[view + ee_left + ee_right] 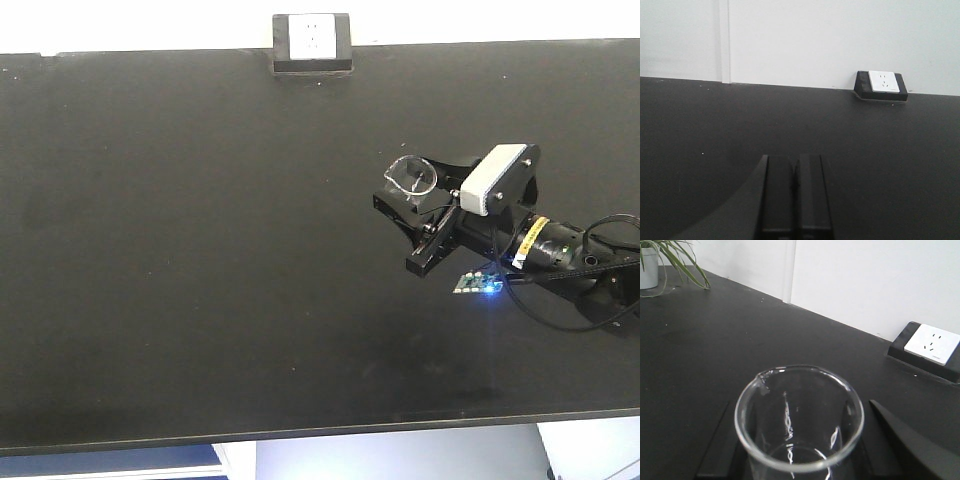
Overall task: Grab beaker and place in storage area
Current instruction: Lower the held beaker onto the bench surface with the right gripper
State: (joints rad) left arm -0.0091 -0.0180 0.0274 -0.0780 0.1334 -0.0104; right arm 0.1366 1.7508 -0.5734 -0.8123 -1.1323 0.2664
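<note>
The beaker (412, 176) is clear glass with a pour spout. It stands upright between the fingers of my right gripper (414, 184) over the right part of the storage area (200, 260), a wide matte black benchtop. In the right wrist view the beaker (799, 432) fills the lower middle, with a black finger close on each side of it, and the gripper (801, 450) is shut on it. I cannot tell whether its base touches the benchtop. My left gripper (794, 172) is shut and empty well above the benchtop (700, 130); it is out of the front view.
A small black-framed white socket box (311, 42) sits at the benchtop's rear edge against the white wall, and shows in both wrist views (881, 85) (929, 346). A potted plant (665, 260) stands at the far left. The benchtop's front edge (300, 432) runs along the bottom.
</note>
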